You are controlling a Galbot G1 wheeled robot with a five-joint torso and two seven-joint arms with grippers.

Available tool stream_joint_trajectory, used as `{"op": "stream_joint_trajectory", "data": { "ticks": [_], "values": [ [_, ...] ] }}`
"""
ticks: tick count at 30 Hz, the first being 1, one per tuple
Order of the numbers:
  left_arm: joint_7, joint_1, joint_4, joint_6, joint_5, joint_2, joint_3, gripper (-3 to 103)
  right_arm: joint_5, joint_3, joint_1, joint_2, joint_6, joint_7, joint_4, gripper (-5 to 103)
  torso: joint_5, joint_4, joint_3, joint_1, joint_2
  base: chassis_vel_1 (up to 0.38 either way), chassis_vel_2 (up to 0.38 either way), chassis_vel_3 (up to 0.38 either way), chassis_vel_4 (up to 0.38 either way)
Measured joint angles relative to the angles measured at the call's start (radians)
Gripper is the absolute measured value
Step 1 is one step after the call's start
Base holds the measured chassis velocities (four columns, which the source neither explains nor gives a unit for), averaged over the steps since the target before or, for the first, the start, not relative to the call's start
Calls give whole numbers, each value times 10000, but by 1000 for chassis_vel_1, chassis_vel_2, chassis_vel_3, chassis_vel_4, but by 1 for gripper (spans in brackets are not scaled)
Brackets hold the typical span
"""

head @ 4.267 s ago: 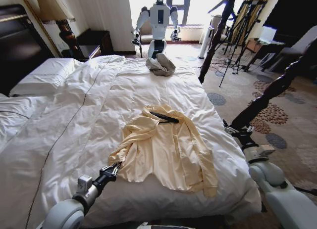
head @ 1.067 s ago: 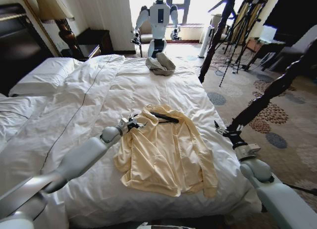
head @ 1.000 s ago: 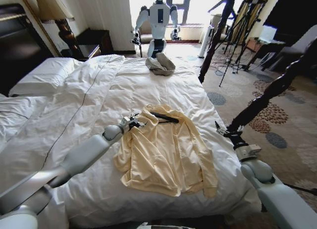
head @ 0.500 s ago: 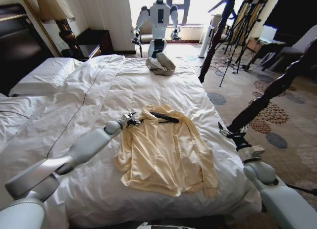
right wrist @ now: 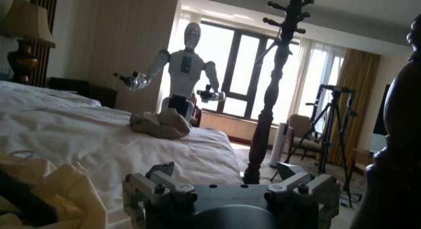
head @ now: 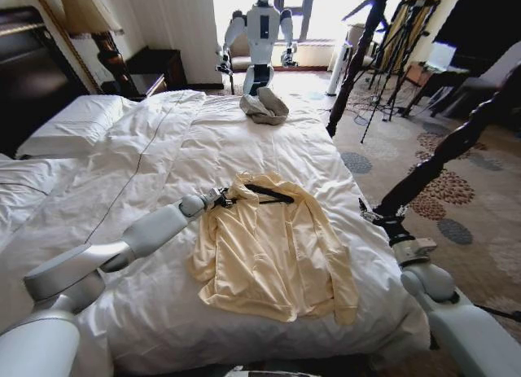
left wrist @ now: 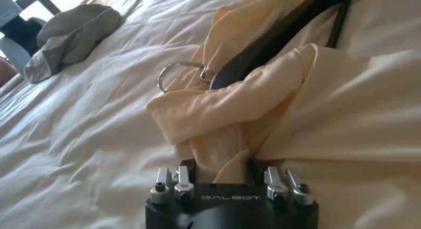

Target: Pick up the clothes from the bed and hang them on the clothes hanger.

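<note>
My left gripper [head: 221,199] has crept toward 12 o'clock, jaws pinching the clothes [head: 273,247] collar; right gripper [right wrist: 227,182] jaws open. One clothes hanger [head: 269,193], one bed [head: 163,149].

Daylight poured through a tall window [head: 321,10] at the far end of the room, with gold curtains [head: 423,6] to one side. A lamp [head: 85,15] stood on a dark nightstand [head: 155,72] by the headboard [head: 28,76]. Patterned carpet [head: 456,190] covered the floor, where black tripods [head: 399,43] stood beside an armchair [head: 488,76].
</note>
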Motion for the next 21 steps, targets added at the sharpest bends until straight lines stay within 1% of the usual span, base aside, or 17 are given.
{"op": "stream_joint_trajectory", "data": {
  "ticks": [1, 2, 3, 4, 5, 7, 11, 14, 16, 17, 19, 21],
  "values": [
    [0, 0, 0, 0, 0, 0, 0, 57, 0, 0, 0, 0, 0, 0, 0, 100, 0, 0, 0, 0, 0, 0, 0, 0, 0],
    [42, -76, 45, 0, 44, -7, 84, 52, 18, 0, 19, 10, -1, -7, 2, 100, -1, 0, 0, 0, 0, 0, 0, 0, 0],
    [57, -114, 75, 0, 64, -11, 122, 52, 27, 0, 29, 17, -1, -11, 4, 100, -1, -1, 0, 0, 0, 0, 0, 0, 0],
    [102, -262, 180, -11, 110, -23, 250, 44, 58, 0, 78, 37, -5, -20, 16, 100, 0, 0, 0, 1, 0, 0, 0, 0, 0],
    [114, -300, 182, -16, 111, -23, 292, 40, 64, 0, 93, 38, -7, -25, 21, 100, -3, 0, 1, 1, -1, 0, 0, 0, 0],
    [132, -334, 182, -21, 110, -14, 330, 40, 69, -2, 109, 39, -10, -28, 27, 100, -4, -1, 2, 1, -1, 0, 0, 0, 0],
    [77, -360, 149, -27, 137, 30, 395, 26, 80, -127, 286, 40, -63, -30, 116, 100, -2, -1, 2, 1, 0, 0, 0, 0, 0],
    [-81, -304, 127, -9, 167, 15, 386, 25, 55, -223, 407, 28, -114, -29, 141, 100, 0, 1, 1, 0, 0, 0, 0, 0, 0],
    [-442, -216, 145, 187, 277, -167, 300, 25, -96, -436, 638, -14, -318, 57, 246, 100, 0, 6, 1, 0, 0, 0, 0, 0, 0],
    [-442, -216, 145, 187, 277, -167, 300, 25, -96, -436, 638, -14, -318, 57, 246, 100, 0, 6, 1, 0, 0, 0, 0, 0, 0],
    [-621, -214, 211, 314, 425, -349, 249, 25, -200, -643, 827, -22, -565, 173, 342, 100, 2, 4, 2, 0, 0, 0, 0, 0, 0],
    [-806, -216, 217, 428, 601, -489, 221, 25, -273, -951, 1181, -14, -972, 212, 407, 100, 1, 5, 1, 0, 0, 0, 0, 0, 0]
  ]
}}
